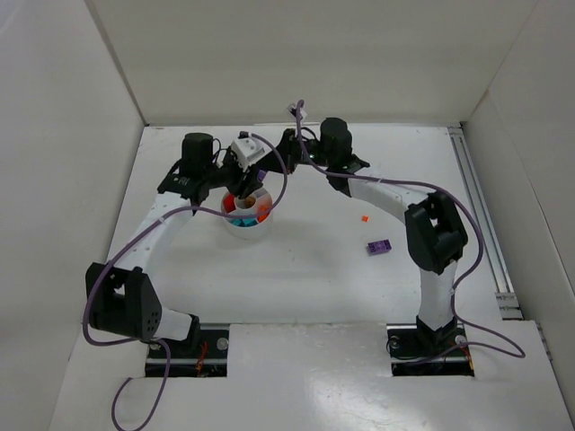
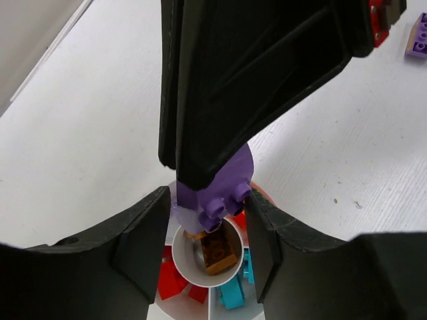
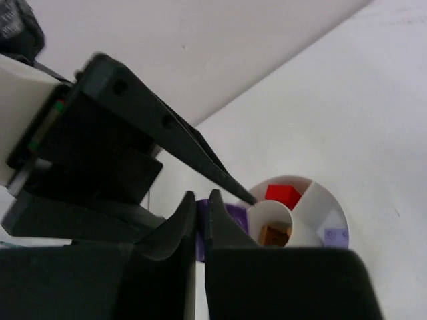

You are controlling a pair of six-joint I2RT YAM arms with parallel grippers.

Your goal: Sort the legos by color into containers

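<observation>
The white divided dish [image 1: 248,228] sits left of the table's middle, toward the back, with both grippers over it. My right gripper [image 3: 201,203] is shut on a purple brick [image 2: 213,193] and holds it above the dish's central hub [image 2: 181,261]. My left gripper [image 2: 207,198] stands with its fingers [image 2: 143,240] against both sides of the same brick [image 1: 259,178]. In the top view the left gripper [image 1: 241,190] and right gripper meet there. A brown brick [image 2: 219,252] lies in the hub. Red bricks [image 2: 173,280] and a teal brick [image 2: 232,290] lie in wedges. Another purple brick [image 3: 335,235] lies in a wedge.
A loose purple brick [image 1: 378,246] and a tiny orange piece [image 1: 364,218] lie on the table to the right of the dish, near the right arm's elbow [image 1: 437,235]. White walls enclose the table at the back and sides. A rail [image 1: 481,206] runs along the right edge.
</observation>
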